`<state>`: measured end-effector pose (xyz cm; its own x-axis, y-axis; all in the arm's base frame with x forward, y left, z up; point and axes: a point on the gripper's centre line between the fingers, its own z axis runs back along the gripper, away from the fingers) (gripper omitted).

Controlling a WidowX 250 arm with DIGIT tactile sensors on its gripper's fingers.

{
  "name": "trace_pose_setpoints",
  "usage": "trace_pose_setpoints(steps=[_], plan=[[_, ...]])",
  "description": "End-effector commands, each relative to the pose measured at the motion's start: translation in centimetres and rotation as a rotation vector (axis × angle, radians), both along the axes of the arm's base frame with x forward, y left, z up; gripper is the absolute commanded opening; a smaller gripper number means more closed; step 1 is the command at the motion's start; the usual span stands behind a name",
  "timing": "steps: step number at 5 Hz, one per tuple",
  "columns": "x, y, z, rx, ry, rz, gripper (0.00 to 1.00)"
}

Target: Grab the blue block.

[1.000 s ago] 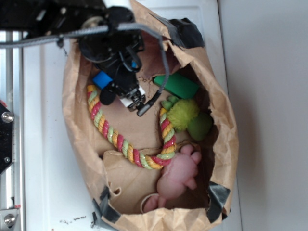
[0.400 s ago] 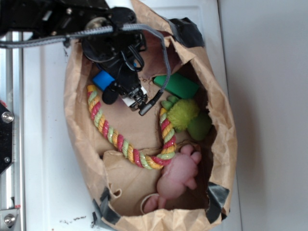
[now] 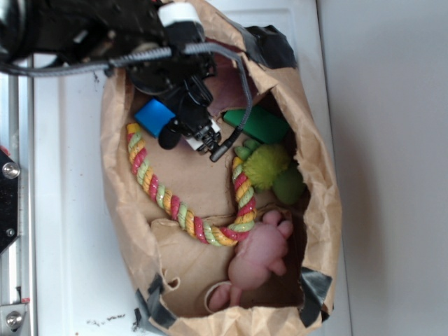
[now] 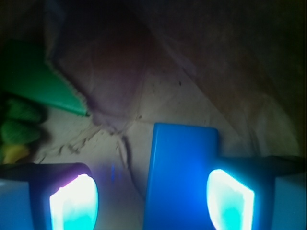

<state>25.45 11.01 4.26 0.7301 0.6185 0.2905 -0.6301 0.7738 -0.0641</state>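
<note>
The blue block (image 4: 182, 177) lies flat on the brown paper floor of the bag. It sits between my gripper's (image 4: 151, 201) two glowing fingertips, close to the right pad (image 4: 229, 199), with a wide gap to the left pad (image 4: 74, 203). The gripper is open and nothing is clamped. In the exterior view the blue block (image 3: 152, 116) shows at the bag's upper left, partly covered by my black gripper (image 3: 192, 140). The green block (image 3: 259, 124) lies to the right, and its corner (image 4: 43, 88) shows in the wrist view.
A paper bag (image 3: 325, 210) with taped corners walls everything in. Inside are a red, yellow and green rope loop (image 3: 171, 203), a fuzzy green toy (image 3: 269, 168) and a pink plush toy (image 3: 259, 255). A grey cable (image 3: 241, 84) hangs off the arm.
The arm has shifted slightly right and toward the bag's top edge. More of the blue block shows beside the gripper. The toys have not moved.
</note>
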Motion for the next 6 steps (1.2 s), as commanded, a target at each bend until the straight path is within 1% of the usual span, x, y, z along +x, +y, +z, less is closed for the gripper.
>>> trace_pose_setpoints(steps=[1,2,3,5,6], plan=[[0.0,-0.2,-0.6,0.046,-0.041,-0.047,1.0],[0.0,-0.3,-0.5,0.046,-0.04,-0.043,1.0],[-0.3,-0.5,-0.3,0.035,-0.035,-0.039,1.0],[-0.9,-1.5,2.6,-0.019,0.0,-0.012,1.0],[-0.8,-2.1,3.6,-0.014,0.006,0.007,1.0]])
